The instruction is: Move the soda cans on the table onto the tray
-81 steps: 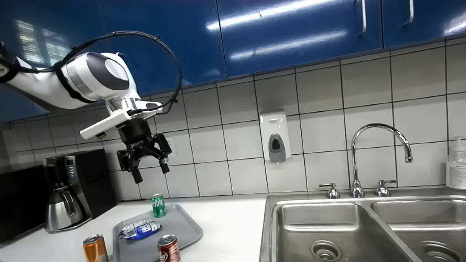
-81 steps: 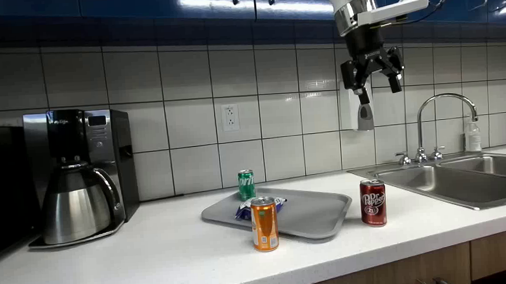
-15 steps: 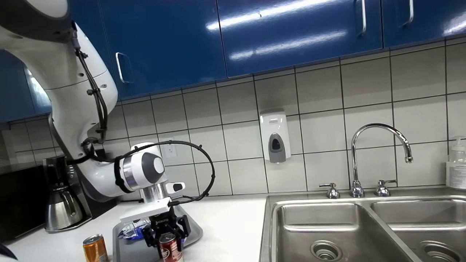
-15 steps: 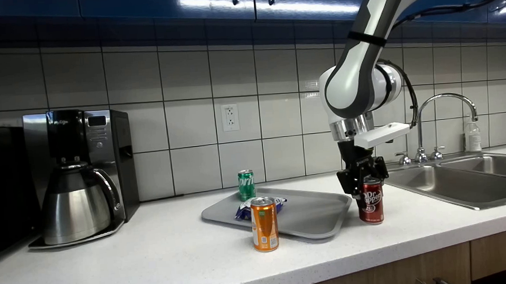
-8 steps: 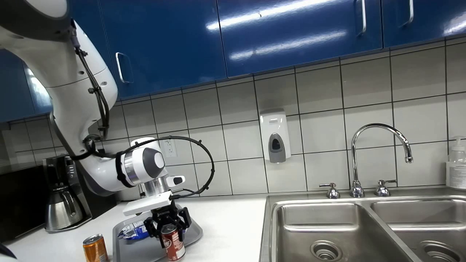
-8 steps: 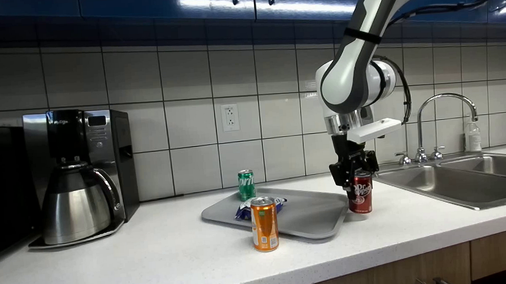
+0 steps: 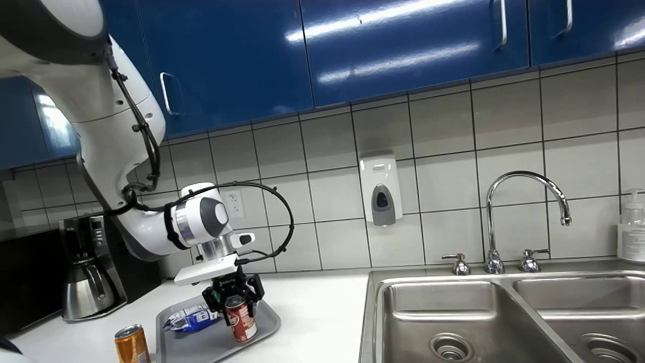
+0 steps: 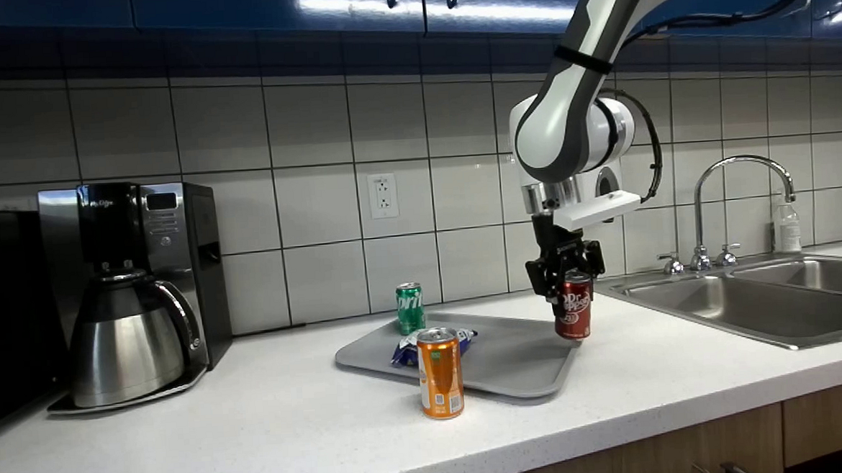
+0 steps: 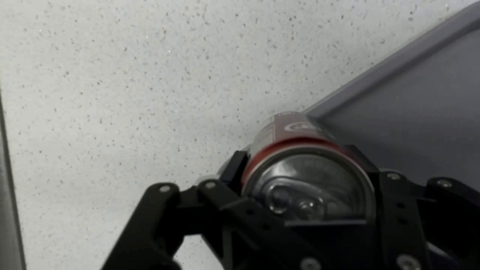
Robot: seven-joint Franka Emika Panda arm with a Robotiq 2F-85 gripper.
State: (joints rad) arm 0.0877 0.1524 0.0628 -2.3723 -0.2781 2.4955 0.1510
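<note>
My gripper point(image 9: 300, 165) is shut on the red can point(image 8: 575, 308), one finger against either side of it near the silvery top. The can looks slightly tilted and raised off the white table point(image 8: 259, 440). In both exterior views it overlaps the border of the grey tray point(image 8: 514, 358); whether its base is over the rim or just outside is hard to tell. From the wrist view, the tray point(image 9: 431, 108) lies close on the can's right. An orange can point(image 8: 440, 372) stands upright on the table in front of the tray, apart from the gripper.
On the tray are a green can point(image 8: 410, 309) and a blue-and-white packet point(image 7: 192, 318). A coffee maker point(image 8: 132, 295) stands to the side, against the tiled wall. The steel sink point(image 7: 453, 322) with its faucet point(image 7: 491, 217) adjoins the table.
Several seconds ago the gripper hung open, high up, and the red can stood on the table. Over the last second the gripper has carried the can up slightly and towards the tray.
</note>
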